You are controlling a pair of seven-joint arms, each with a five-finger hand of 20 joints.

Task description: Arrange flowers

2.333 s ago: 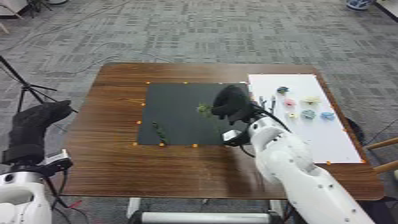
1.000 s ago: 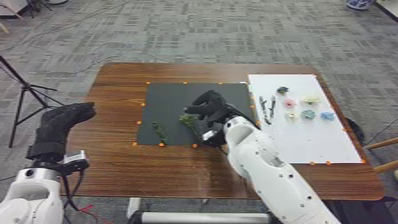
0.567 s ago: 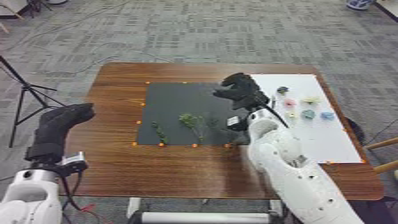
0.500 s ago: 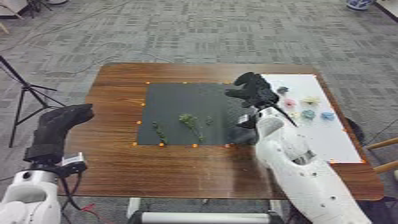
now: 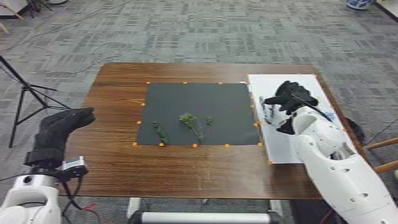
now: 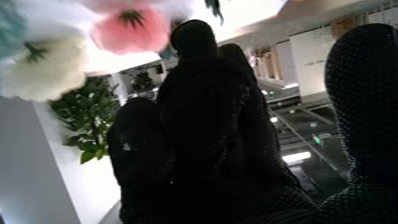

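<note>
The right hand (image 5: 294, 95) is over the white board (image 5: 282, 147), fingers extended and thumb set apart, holding nothing; it is likely kept that way to come down around a bloom without crushing it. Close by it are a pink flower (image 6: 131, 31) and a cream flower (image 6: 51, 69). On the black mat (image 5: 178, 97) lie a leafy sprig (image 5: 188, 120), a dark stem (image 5: 160, 132) and a small sprig (image 5: 210, 120), spaced apart—probably a green backing for blooms. The left hand (image 5: 65, 122) is loosely extended and empty beside the desk (image 5: 178, 175)—presumably leaving the work area free.
</note>
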